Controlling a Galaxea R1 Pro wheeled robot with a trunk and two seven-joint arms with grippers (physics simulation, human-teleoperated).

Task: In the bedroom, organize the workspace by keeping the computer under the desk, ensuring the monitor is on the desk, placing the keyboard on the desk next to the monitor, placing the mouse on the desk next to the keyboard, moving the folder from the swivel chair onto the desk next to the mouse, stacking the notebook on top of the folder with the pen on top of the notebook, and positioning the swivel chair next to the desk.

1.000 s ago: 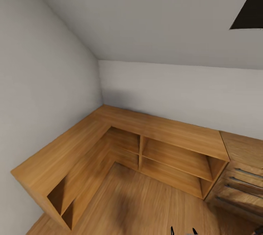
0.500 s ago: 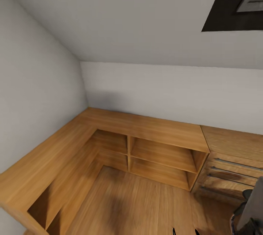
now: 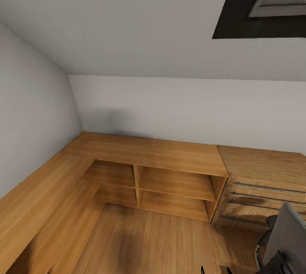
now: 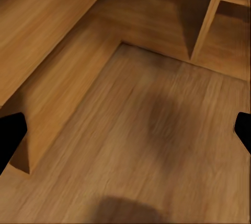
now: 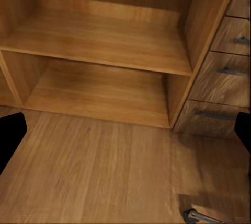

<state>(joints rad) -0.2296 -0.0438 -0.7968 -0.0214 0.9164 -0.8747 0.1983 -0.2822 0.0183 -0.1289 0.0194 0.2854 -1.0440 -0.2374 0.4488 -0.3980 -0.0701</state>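
Now the head view looks into a corner of the bedroom, where the low open wood shelf unit point(image 3: 170, 167) runs along the far wall and turns to the near left along the left wall. Its long top is bare, and its open compartments face the wood floor point(image 3: 161, 240). Just right of the shelf unit stands the light wood dresser point(image 3: 263, 180) with long bar handles, touching its end. At the near right edge, part of the swivel chair point(image 3: 289, 240) shows: its grey back is tilted and a black armrest is on its far side; which way the seat faces I cannot tell. A skylight point(image 3: 272, 1) sits in the sloped ceiling at the upper right. Open floor lies between the two arms of the shelf unit, wide and free. The left gripper point(image 4: 125, 130) hangs over this floor near the inner corner of the shelves, with its fingers wide apart. The right gripper point(image 5: 125, 135) faces the shelf compartments and the dresser drawers, fingers also wide apart and holding nothing; a chrome caster leg point(image 5: 201, 216) shows on the floor there.
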